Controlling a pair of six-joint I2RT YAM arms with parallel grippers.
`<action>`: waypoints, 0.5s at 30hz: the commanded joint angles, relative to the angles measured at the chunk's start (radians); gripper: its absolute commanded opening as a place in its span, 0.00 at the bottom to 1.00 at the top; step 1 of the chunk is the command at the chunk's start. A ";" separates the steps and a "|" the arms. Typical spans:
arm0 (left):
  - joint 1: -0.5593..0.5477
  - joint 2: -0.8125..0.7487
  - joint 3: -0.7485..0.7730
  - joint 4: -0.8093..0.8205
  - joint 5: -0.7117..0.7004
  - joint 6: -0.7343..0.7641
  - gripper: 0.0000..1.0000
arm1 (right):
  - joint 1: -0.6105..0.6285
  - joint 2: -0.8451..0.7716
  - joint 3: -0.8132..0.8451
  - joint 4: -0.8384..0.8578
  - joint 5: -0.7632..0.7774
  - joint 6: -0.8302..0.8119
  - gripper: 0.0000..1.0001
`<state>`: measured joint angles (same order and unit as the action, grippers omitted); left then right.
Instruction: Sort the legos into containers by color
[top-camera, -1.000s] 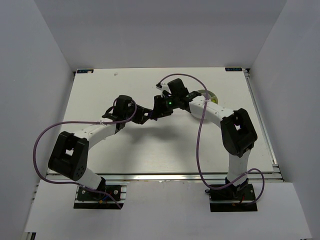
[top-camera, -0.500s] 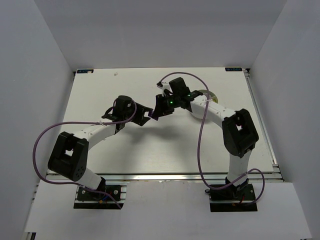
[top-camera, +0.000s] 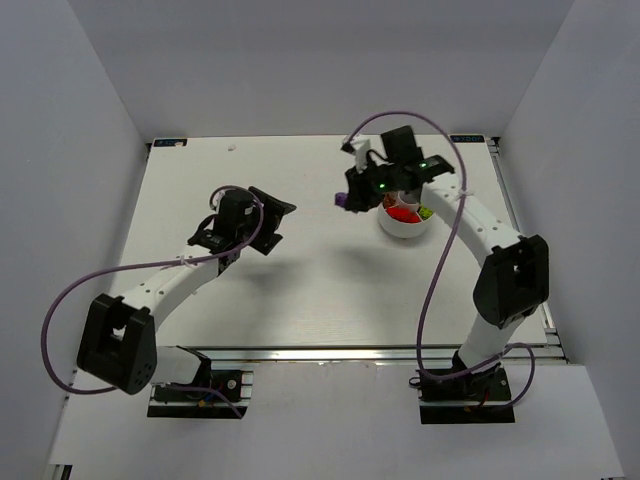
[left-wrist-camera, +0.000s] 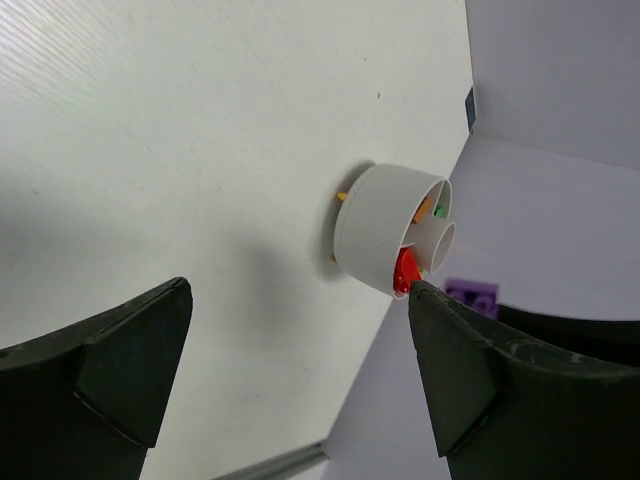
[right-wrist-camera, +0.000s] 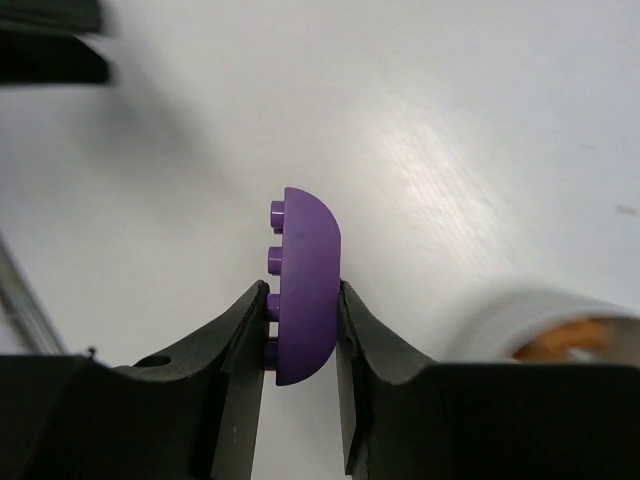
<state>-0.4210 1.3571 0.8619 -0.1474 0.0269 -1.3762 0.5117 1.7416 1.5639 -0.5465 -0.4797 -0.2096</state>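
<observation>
My right gripper (right-wrist-camera: 300, 335) is shut on a purple lego (right-wrist-camera: 305, 290) with a rounded back and studs on its left face. In the top view that purple lego (top-camera: 343, 201) hangs above the table just left of the round white divided bowl (top-camera: 400, 233). A red lego (top-camera: 402, 212) and a green one (top-camera: 425, 212) lie in the bowl's compartments. My left gripper (top-camera: 277, 222) stands wide open and empty, well left of the bowl. The left wrist view shows the bowl (left-wrist-camera: 380, 225) from the side, with red (left-wrist-camera: 404, 270), orange (left-wrist-camera: 424, 208) and green (left-wrist-camera: 440, 211) pieces inside.
Small orange bits (left-wrist-camera: 341, 196) show at the foot of the bowl's near side. White walls enclose the table on three sides. A metal rail (top-camera: 330, 352) runs along the near edge by the arm bases.
The left gripper let go, opened wide and drew back to the left. The right gripper carried the purple lego from the table's middle to beside the bowl.
</observation>
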 joint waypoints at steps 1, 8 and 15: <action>0.004 -0.104 -0.020 -0.087 -0.134 0.107 0.98 | -0.152 -0.047 0.097 -0.206 0.036 -0.317 0.00; 0.010 -0.271 -0.119 -0.132 -0.206 0.187 0.98 | -0.318 0.038 0.235 -0.374 0.227 -0.605 0.00; 0.013 -0.354 -0.142 -0.196 -0.242 0.223 0.98 | -0.357 0.130 0.312 -0.405 0.288 -0.665 0.00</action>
<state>-0.4137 1.0374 0.7265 -0.2996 -0.1730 -1.1912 0.1581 1.8477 1.8381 -0.8959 -0.2352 -0.7982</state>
